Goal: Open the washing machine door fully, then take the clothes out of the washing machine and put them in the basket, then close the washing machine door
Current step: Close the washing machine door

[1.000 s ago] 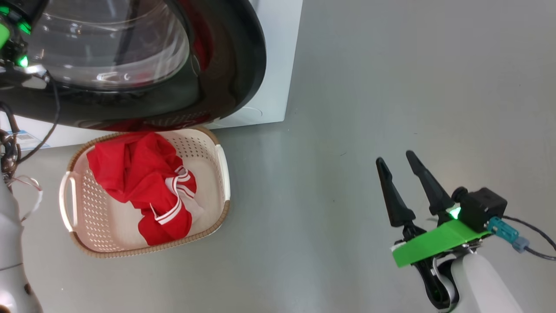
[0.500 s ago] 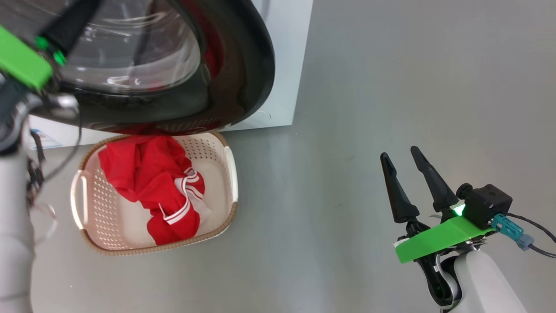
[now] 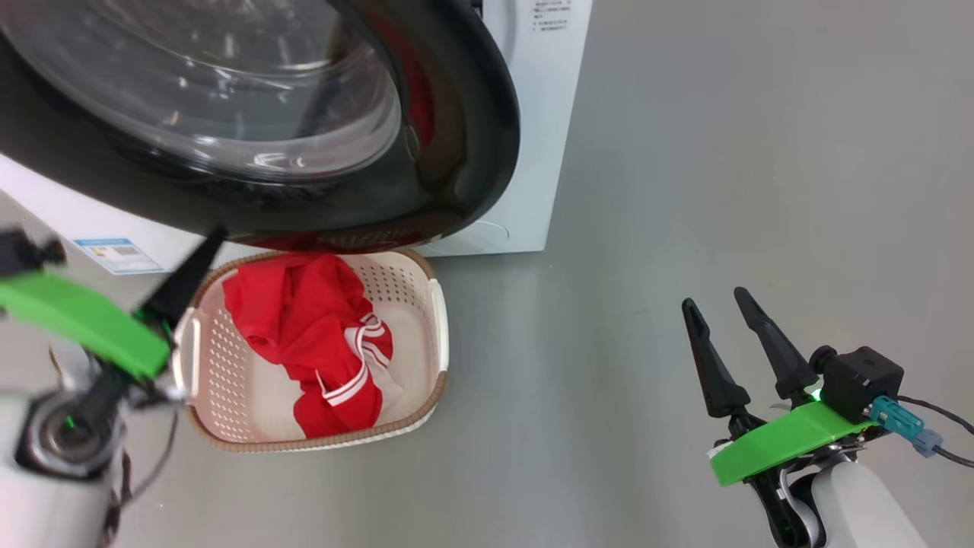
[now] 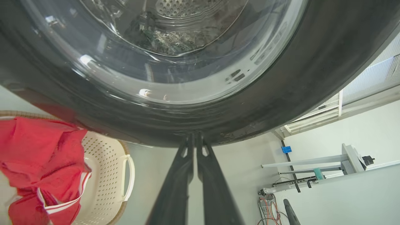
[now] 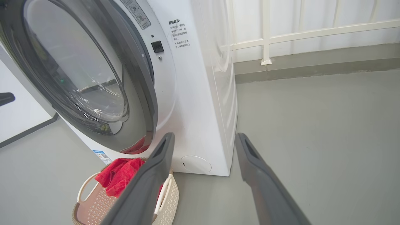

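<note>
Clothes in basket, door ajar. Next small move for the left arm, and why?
Probably open the left gripper and lower it away from the lower black ring of the washing machine door to get clear. The clothes lie in the basket, the door stands ajar from the washing machine, and the gripper's tips sit right at its rim; contact can't be confirmed.

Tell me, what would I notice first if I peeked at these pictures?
The huge round washing machine door, a shiny black ring around bulging glass, looms across the top of the head view. Right below it, bright red clothes with white stripes lie bunched in the cream basket on the grey floor. At the lower right, the right gripper stands open, with a vivid green part behind it.
</note>
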### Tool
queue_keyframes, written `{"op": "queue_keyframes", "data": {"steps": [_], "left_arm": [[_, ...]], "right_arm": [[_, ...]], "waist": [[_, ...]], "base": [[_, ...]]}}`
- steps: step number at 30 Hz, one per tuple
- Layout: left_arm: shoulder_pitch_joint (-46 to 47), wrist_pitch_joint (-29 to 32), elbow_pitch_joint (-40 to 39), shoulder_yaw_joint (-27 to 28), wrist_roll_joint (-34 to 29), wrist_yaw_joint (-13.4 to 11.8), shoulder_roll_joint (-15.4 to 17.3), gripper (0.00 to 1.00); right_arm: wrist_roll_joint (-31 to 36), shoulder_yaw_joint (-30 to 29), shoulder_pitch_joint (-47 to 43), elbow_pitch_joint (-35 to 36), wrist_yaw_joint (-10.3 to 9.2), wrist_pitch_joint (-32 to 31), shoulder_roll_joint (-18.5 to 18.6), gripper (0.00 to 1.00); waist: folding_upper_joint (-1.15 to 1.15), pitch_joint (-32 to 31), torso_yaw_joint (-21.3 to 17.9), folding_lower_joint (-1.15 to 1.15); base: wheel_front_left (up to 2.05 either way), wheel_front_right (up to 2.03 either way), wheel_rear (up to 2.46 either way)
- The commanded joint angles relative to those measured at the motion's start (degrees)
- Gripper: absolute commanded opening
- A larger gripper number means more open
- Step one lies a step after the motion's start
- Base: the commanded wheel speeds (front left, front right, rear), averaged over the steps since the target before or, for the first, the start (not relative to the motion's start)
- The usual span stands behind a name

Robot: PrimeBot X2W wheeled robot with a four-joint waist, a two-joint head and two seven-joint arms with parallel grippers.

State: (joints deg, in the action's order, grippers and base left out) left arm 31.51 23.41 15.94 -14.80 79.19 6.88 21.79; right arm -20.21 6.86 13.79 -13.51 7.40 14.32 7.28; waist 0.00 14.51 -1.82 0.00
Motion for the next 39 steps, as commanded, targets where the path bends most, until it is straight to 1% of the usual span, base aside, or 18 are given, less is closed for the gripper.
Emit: {"op": "queue_keyframes", "data": {"steps": [1, 4, 9, 13, 14, 16, 18, 24, 28, 31, 34, 35, 39], "left_arm": [[-0.2, -1.0, -1.5, 1.8, 0.0, 0.6, 2.9, 1.00], [-3.9, -4.7, -1.1, 1.5, 0.7, 0.6, 3.1, 1.00], [-9.4, -11.3, -1.1, 0.4, 0.1, 0.6, 4.0, 1.00], [-13.3, -16.4, -0.9, -1.3, -0.9, 0.6, 4.9, 1.00], [-15.0, -19.0, -0.5, -1.9, -0.8, 0.6, 5.0, 1.00], [-16.4, -21.7, 0.2, -2.9, -1.5, 0.6, 5.4, 1.00], [-17.7, -25.0, 1.2, -4.5, -3.7, 0.6, 6.1, 1.00], [-20.0, -34.1, 5.3, -9.5, -8.3, 0.6, 6.9, 1.00], [-20.0, -37.6, 8.1, -11.2, -12.1, 0.6, 7.2, 1.00], [-19.6, -38.3, 9.8, -10.0, -16.5, 0.6, 6.5, 1.00], [-19.9, -38.4, 9.7, -4.3, -23.8, 0.6, 4.4, 1.00], [-19.9, -38.4, 9.7, -4.3, -23.8, 0.6, 4.4, 1.00], [-22.1, -38.4, 8.0, 3.1, -33.9, 0.6, 0.5, 1.00]], "right_arm": [[0.0, 1.2, -0.6, 1.1, 0.09, 0.7, 0.3, 1.00], [-0.2, 1.1, -1.5, 0.6, 0.09, 0.7, 0.8, 1.00], [-0.6, 0.6, -3.3, 0.3, 0.09, 0.7, 1.5, 1.00], [-0.8, 0.3, -4.8, 0.3, 0.09, 0.7, 2.1, 1.00], [-0.8, 0.2, -5.4, 0.3, 0.09, 0.7, 2.4, 1.00], [-0.9, 0.0, -5.9, 0.2, 0.09, 0.7, 2.7, 1.00], [-1.0, -0.2, -6.4, 0.2, 0.09, 0.7, 3.0, 1.00], [-1.1, -0.8, -7.7, 0.2, 0.09, 0.7, 3.6, 1.00], [-1.1, -1.2, -8.1, 0.2, 0.09, 0.7, 3.6, 1.00], [-1.2, -1.6, -8.6, 0.2, 0.09, 0.7, 3.9, 1.00], [-1.2, -1.9, -8.9, 0.4, 0.09, 0.7, 4.1, 1.00], [-1.2, -1.9, -8.9, 0.4, 0.09, 0.7, 4.1, 1.00], [-1.1, -2.2, -9.1, 0.6, 0.09, 0.7, 4.2, 1.00]], "waist": [[0.00, -0.8, 0.7, 0.00], [0.00, -1.6, 1.1, 0.00], [0.00, -2.9, 1.4, 0.00], [0.00, -3.8, 1.2, 0.00], [0.00, -4.0, 1.1, 0.00], [0.00, -4.2, 0.8, 0.00], [0.00, -4.5, 0.5, 0.00], [0.00, -5.2, -0.4, 0.00], [0.00, -5.9, -0.9, 0.00], [0.00, -6.3, -0.9, 0.00], [0.00, -6.5, -0.8, 0.00], [0.00, -6.5, -0.8, 0.00], [0.00, -6.7, -0.8, 0.00]], "base": [[0.00, 0.00, 0.00], [0.00, 0.00, 0.00], [0.00, 0.00, 0.00], [0.00, 0.00, 0.00], [0.00, 0.00, 0.00], [0.00, 0.00, 0.00], [0.00, 0.00, 0.00], [0.00, 0.00, 0.00], [0.00, 0.00, 0.00], [0.00, 0.00, 0.00], [0.00, 0.00, 0.00], [0.00, 0.00, 0.00], [0.00, 0.00, 0.00]]}}
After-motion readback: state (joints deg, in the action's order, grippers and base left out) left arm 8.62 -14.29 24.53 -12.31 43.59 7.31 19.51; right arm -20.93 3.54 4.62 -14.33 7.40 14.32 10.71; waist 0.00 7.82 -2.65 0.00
